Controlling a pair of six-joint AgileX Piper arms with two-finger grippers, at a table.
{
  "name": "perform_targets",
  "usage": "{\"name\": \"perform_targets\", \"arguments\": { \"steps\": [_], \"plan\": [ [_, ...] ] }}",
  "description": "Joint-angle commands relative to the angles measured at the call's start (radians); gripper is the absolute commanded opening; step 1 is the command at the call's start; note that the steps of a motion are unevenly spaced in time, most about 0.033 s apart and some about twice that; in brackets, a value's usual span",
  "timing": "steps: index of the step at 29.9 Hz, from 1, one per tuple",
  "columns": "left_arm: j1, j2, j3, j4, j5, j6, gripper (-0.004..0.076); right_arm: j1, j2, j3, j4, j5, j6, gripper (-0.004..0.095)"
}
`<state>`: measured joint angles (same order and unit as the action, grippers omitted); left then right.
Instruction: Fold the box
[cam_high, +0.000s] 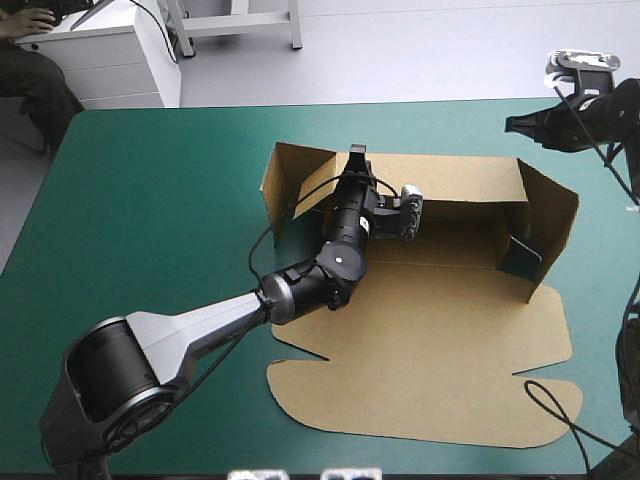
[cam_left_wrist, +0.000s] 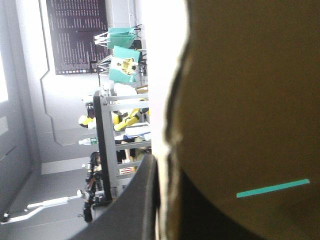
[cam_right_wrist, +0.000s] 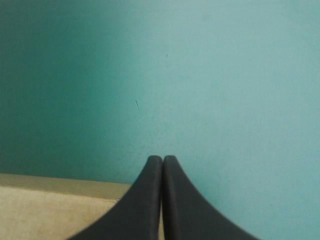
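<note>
The brown box (cam_high: 420, 350) lies mid-table with its back wall (cam_high: 460, 180) and both side walls raised and its lid flat toward the front. My left gripper (cam_high: 357, 155) sits on the back wall's top edge near the left corner. In the left wrist view that board (cam_left_wrist: 250, 100) stands close by, with a black finger (cam_left_wrist: 145, 200) on each side of its edge, so my left gripper (cam_left_wrist: 159, 159) is shut on the box. My right gripper (cam_high: 515, 125) hovers shut beyond the box's right wall (cam_high: 548, 215). In its own view the right gripper (cam_right_wrist: 162, 158) points at teal-green cover (cam_right_wrist: 200, 75), a strip of board (cam_right_wrist: 50, 205) under it.
Open teal-green cover (cam_high: 150, 220) spreads left of the box. A white cabinet (cam_high: 110, 60) stands past the table's far left corner. A thin teal slit (cam_left_wrist: 272, 187) shows through the board in the left wrist view.
</note>
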<state>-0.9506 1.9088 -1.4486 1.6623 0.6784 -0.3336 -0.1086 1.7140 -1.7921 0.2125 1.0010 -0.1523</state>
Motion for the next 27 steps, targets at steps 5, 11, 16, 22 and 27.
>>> {"name": "perform_targets", "arguments": {
  "steps": [5,11,16,22,27],
  "plan": [
    [-0.004,-0.019,-0.025,0.049,0.076,-0.022,-0.0008,-0.01,0.023,-0.046,0.0,0.051,-0.003,-0.0019],
    [-0.004,-0.019,-0.025,0.068,0.088,-0.061,-0.0008,-0.05,0.026,-0.042,0.006,0.11,-0.006,-0.0019],
    [-0.004,-0.019,-0.025,0.071,0.112,-0.125,-0.0008,-0.105,0.02,-0.03,0.06,0.203,-0.067,-0.0019],
    [-0.004,-0.019,-0.025,0.075,0.102,-0.163,-0.0008,-0.136,-0.034,0.042,0.16,0.242,-0.162,-0.0019],
    [-0.004,-0.019,-0.025,0.073,0.102,-0.178,-0.0008,-0.136,-0.113,0.211,0.249,0.138,-0.223,-0.0019]
  ]
}}
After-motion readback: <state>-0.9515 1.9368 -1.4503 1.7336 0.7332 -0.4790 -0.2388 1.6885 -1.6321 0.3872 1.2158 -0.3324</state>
